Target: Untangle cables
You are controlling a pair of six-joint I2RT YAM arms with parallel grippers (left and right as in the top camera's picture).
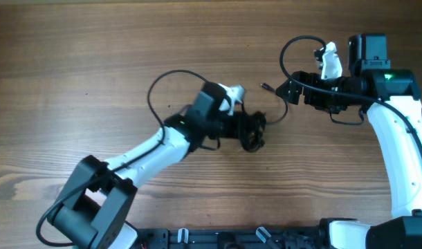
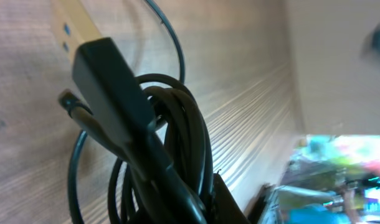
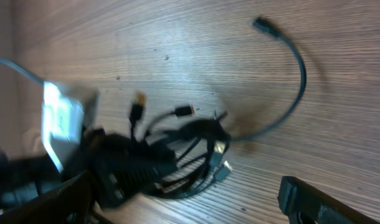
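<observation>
Your left arm (image 1: 145, 147) and right arm (image 1: 399, 149) have white shells and black joints; a green light (image 1: 387, 76) glows on the right.

A tangle of black cables (image 3: 190, 155) is held above the wooden counter (image 3: 177, 37), filling the lower middle of the view. One cable is arcing out of the knot to the right and upward, ending in a small dark plug (image 3: 261, 25) that is hanging in the air over the wood well apart from the tangle. Two short gold-tipped plugs (image 3: 139, 102) are sticking up from the knot's upper left. The left hand (image 3: 131, 171), dark and blurred, is holding the tangle from the left, with a white part (image 3: 59, 118) showing above it. The right hand (image 3: 180, 202) is hovering by the tangle's near edge, its fingers (image 3: 314, 202) spread wide at the bottom corners.
</observation>
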